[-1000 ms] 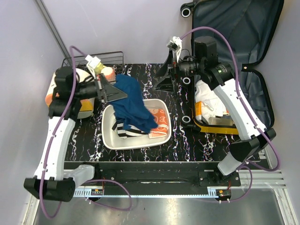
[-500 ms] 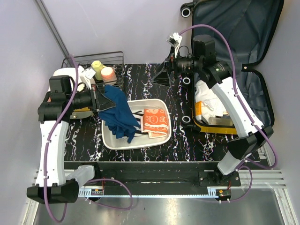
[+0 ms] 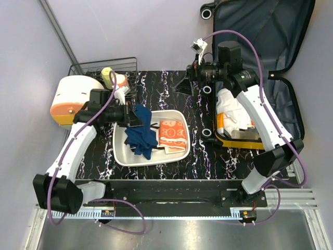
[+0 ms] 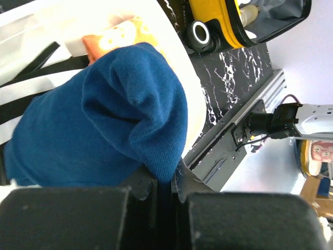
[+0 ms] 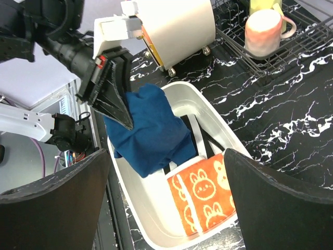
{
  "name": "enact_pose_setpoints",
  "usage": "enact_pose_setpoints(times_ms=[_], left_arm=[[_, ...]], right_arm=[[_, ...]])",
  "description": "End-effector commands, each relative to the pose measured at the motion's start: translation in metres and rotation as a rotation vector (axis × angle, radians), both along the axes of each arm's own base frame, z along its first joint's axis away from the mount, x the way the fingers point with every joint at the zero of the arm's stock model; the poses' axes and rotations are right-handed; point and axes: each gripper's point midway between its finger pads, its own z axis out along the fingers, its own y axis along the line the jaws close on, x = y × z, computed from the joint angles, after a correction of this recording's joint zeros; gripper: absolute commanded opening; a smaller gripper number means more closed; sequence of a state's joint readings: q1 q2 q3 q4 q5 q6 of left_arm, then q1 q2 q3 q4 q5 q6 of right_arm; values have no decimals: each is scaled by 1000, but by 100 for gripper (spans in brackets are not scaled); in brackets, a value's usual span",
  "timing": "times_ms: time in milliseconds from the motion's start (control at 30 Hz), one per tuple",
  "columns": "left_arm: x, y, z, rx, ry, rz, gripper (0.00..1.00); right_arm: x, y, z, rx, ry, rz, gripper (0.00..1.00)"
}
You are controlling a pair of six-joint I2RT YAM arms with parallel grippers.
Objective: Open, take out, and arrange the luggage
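Top view: the luggage (image 3: 283, 36) lies open at the right edge of the table (image 3: 203, 156). Its lid leans on the back wall with the grey lining showing, and its yellow shell rests on the table with white bundles (image 3: 231, 112) inside. The right gripper (image 3: 185, 85) hovers over the far part of the table, just left of the luggage. The left gripper (image 3: 136, 116) is clamped on a blue cloth (image 3: 141, 138), which hangs into the left half of the tray (image 3: 119, 150). An orange cloth (image 3: 173, 136) lies flat in the tray's right half. A container (image 3: 70, 96) stands at the far left. Behind it, a rack (image 3: 125, 63) holds two cups.

Left wrist view: the two fingers (image 4: 67, 219) pinch a fold of the blue cloth between them. The rest of the cloth bulges out above a striped cloth (image 4: 31, 83) in the tray. Beyond the tray's rim, a wheel (image 4: 200, 34) and the yellow corner of the luggage stand on the table.

Right wrist view: the fingers (image 5: 52, 203) are spread wide with nothing between them. Below, the blue cloth drapes from the left gripper onto the striped cloth, beside the orange cloth. The container, rack and cups sit farther off.
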State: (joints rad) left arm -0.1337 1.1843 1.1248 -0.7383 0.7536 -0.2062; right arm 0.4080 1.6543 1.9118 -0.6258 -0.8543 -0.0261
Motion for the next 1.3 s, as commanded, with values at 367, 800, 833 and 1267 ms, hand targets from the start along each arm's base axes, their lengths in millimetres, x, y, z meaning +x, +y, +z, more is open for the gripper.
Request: enact_pose_setpoints(times_ms=[367,800,833,1267], left_arm=[[33,35,-106,-80,204,147,0],[24,-25,-22,-145,73,10,0],[24,-34,-6,-177,56,2,0],[15,-61,20,-289,67,-52,0]], right_arm=[[-13,-33,-2,-15,-22,-54,100],[-12,-34,-3,-19,-19,-51,100],[-12,-34,-4,-21,-17,-52,100],[-12,-35,-8,-26,-12,-51,100]])
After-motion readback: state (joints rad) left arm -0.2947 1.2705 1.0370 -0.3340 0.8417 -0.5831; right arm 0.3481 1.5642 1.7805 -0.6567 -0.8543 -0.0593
